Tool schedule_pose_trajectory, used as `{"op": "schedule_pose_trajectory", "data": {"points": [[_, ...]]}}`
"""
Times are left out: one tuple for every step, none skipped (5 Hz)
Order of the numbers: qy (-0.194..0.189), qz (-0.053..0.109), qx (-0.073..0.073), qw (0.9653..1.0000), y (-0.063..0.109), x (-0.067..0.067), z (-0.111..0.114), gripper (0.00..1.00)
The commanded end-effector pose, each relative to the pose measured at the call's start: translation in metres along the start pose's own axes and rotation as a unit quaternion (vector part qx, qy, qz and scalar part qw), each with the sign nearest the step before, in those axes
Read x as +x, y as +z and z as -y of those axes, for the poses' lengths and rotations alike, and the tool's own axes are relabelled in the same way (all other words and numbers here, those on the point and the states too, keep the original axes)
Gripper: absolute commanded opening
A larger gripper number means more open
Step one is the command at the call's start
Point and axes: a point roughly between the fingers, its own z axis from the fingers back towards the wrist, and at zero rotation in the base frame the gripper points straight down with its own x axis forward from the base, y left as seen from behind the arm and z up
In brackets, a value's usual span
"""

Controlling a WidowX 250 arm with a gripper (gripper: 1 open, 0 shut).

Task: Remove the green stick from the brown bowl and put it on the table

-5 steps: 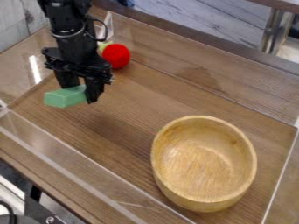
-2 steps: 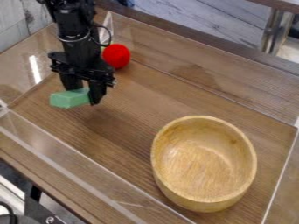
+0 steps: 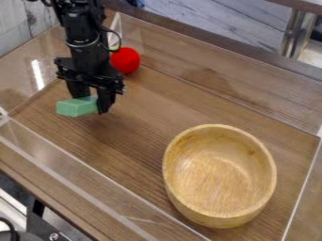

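**A:** What does the black gripper (image 3: 86, 97) have hold of, at the left of the table (image 3: 164, 104)?

**B:** Its dark fingers are clamped tight on the green stick (image 3: 77, 107), a flat, matte, bright green block with squared edges. The gripper points straight down from a slim black arm (image 3: 81, 33) that enters from the top of the frame.

**A:** Where is the block in relation to the table top?

**B:** Low over the brown wood-grain surface, near the left side. Whether its underside touches the wood cannot be told from this angle. It sits well apart from the brown bowl (image 3: 221, 175).

**A:** And the bowl?

**B:** Round, light tan wood with thick walls and visible curving grain inside. It stands upright at the lower right of the table, hollow side up.

**A:** Anything else nearby?

**B:** A red ball (image 3: 126, 61), smooth and rounded, lies on the table just behind the gripper, up and to the right of it in the view. Clear plastic walls (image 3: 75, 179) run along the table's edges, catching pale reflections; the near one crosses the lower left corner. The table top itself has a slight sheen over long, straight grain lines.
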Motion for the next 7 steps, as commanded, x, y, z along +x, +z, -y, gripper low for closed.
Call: {"op": "schedule_pose_trajectory", "data": {"points": [[0.006, 0.019, 0.009, 0.9998, 0.007, 0.011, -0.007, 0.00], [0.009, 0.015, 0.009, 0.9998, 0.004, 0.013, -0.008, 0.00], [0.005, 0.009, 0.007, 0.9999, 0.002, 0.014, -0.007, 1.00], [0.001, 0.020, -0.006, 0.9998, 0.014, 0.021, 0.003, 1.00], [-0.004, 0.032, -0.018, 0.9993, 0.025, 0.027, 0.012, 1.00], [-0.011, 0.042, -0.027, 0.9987, 0.035, 0.033, 0.023, 1.00], [-0.022, 0.056, -0.030, 0.9977, 0.044, 0.038, 0.037, 1.00]]}}
